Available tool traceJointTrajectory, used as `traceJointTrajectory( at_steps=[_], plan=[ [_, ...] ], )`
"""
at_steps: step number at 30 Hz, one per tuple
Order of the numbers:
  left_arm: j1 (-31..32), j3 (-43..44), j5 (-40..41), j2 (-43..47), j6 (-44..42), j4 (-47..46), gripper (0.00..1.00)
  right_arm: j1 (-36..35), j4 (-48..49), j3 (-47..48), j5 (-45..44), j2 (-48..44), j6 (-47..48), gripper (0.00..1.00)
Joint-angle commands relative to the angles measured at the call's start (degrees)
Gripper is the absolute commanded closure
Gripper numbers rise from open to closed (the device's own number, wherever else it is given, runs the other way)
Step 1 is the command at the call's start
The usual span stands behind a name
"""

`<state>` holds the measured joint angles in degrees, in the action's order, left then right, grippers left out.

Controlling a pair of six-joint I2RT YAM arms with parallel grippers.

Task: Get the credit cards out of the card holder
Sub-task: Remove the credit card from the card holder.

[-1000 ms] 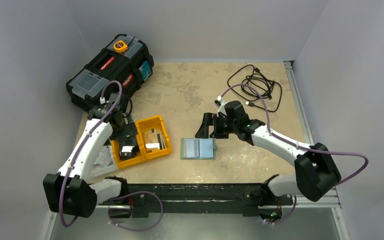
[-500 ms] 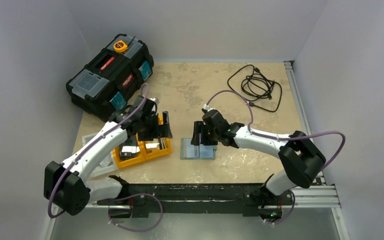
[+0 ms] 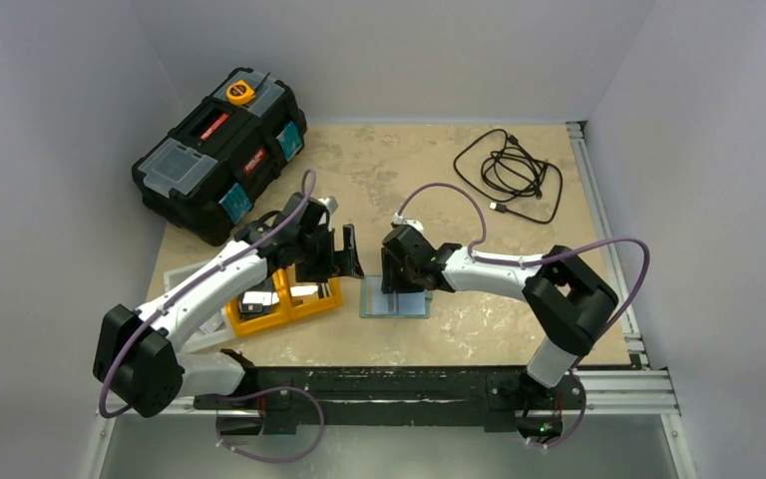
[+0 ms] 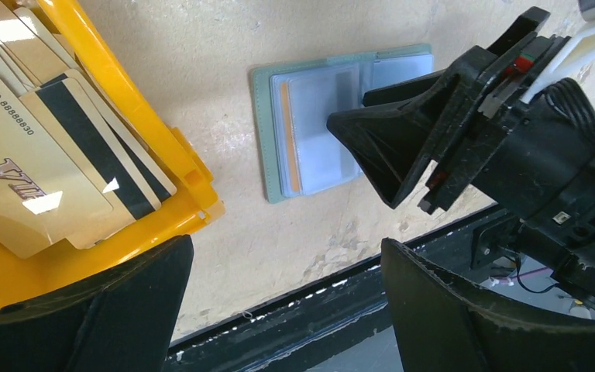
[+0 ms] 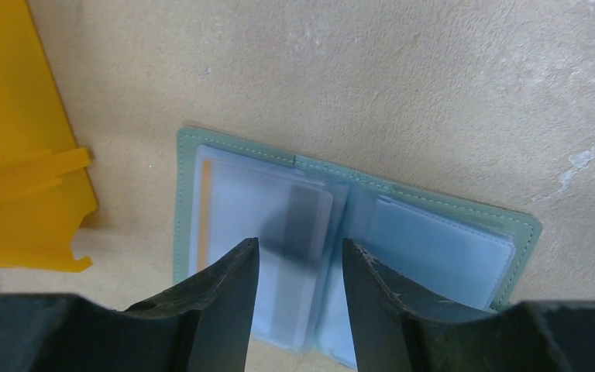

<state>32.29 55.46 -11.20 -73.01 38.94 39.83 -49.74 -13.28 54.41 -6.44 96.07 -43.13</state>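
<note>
The card holder (image 3: 396, 297) lies open and flat on the table, grey-green with pale blue sleeves (image 5: 434, 248). One of the credit cards (image 5: 304, 208) shows through its left sleeve as a dark stripe and an orange edge. More credit cards (image 4: 54, 155), gold with black stripes, lie in the orange tray (image 3: 281, 321). My right gripper (image 5: 300, 244) hangs just over the left sleeve, its jaws narrowed but apart, with nothing between them. My left gripper (image 4: 287, 248) stands wide open above bare table between the tray and the card holder (image 4: 318, 132).
A black toolbox (image 3: 221, 140) sits at the back left and a coiled black cable (image 3: 514, 170) at the back right. A white flat item (image 3: 194, 319) lies left of the tray. A black rail (image 3: 409, 384) runs along the near table edge.
My left arm has swung right, from over the tray toward the card holder. My right gripper has moved left and down over the card holder, and its jaws have narrowed.
</note>
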Motion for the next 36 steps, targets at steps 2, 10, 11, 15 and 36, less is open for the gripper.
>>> traceJointTrajectory(
  at_steps=[2, 10, 11, 15, 36],
  plan=[
    [0.3, 0.4, -1.0, -0.6, 0.5, -2.1, 0.09, -0.9, -0.7, 2.1, -2.1, 0.6, -0.8, 0.59],
    [1.2, 0.4, -1.8, -3.6, 1.0, -3.6, 0.10, -0.8, 1.2, -1.8, 0.0, 1.0, -2.1, 0.81],
    [1.5, 0.4, -2.1, -4.1, 1.2, -3.8, 0.10, -0.7, 1.3, -2.5, -0.2, 0.7, -2.2, 0.85],
    [2.8, 0.6, -2.9, -6.5, 1.9, -5.2, 0.18, -0.4, 3.1, -5.5, 0.0, -0.4, -2.5, 0.91],
    [6.5, 2.2, -8.4, -19.9, 6.3, -14.7, 0.73, 2.5, 11.3, -13.8, 4.4, -3.2, -2.6, 1.00]
  ],
)
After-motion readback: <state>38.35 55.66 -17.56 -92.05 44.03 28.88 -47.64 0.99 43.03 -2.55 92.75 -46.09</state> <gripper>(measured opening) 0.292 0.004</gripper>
